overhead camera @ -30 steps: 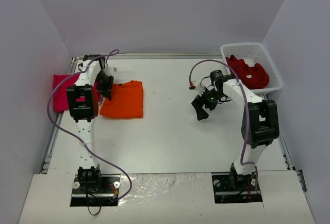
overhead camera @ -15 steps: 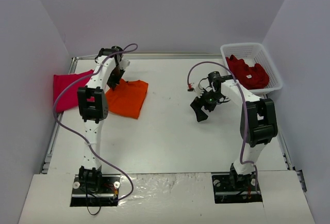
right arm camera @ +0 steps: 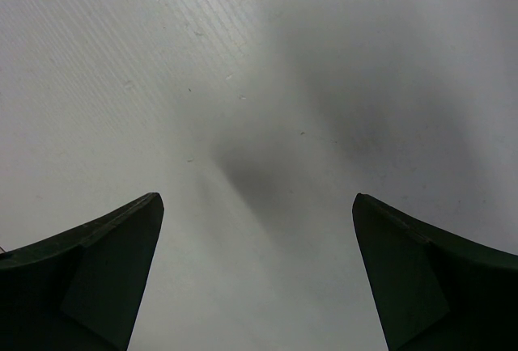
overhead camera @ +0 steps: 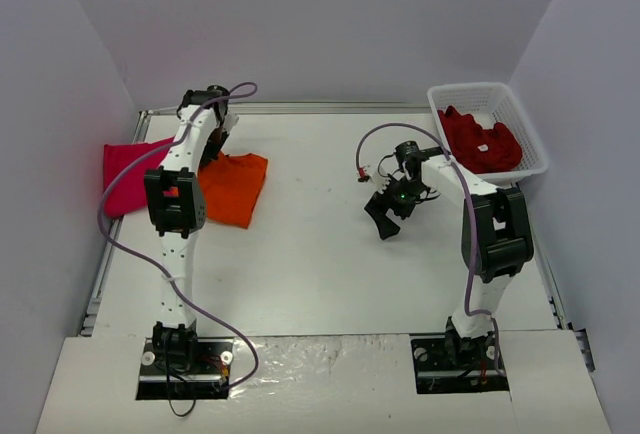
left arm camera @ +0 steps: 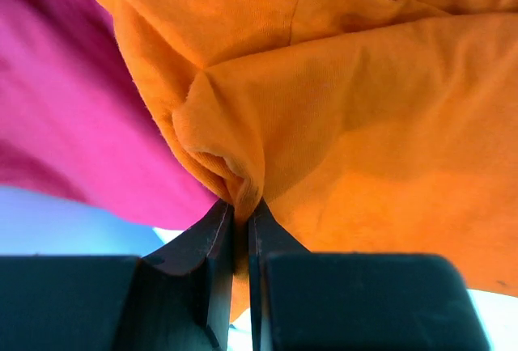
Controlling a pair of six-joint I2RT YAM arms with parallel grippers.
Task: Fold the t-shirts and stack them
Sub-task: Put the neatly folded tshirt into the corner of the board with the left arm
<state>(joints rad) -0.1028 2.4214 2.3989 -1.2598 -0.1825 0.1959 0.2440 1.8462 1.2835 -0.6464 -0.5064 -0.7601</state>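
Left end effector point(left arm camera: 240, 213) is clenched on a bunched fold of the orange t-shirt point(overhead camera: 236, 190), which lies far left on the desk point(overhead camera: 330, 264) beside the magenta-pink t-shirt point(overhead camera: 124, 176); the left arm covers their meeting edge from above, so overlap cannot be confirmed. Right end effector point(overhead camera: 384, 216) is released, spread wide over bare desk right of centre. Dark red t-shirts point(overhead camera: 470, 134), heaped in the white basket point(overhead camera: 524, 124) at the far right corner, bear a small white patch too small to read.

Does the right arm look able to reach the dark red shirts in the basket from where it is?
Probably yes. The right pincer hangs open and empty over the table; the open-topped basket with the dark red shirts stands to its far right, nothing between.
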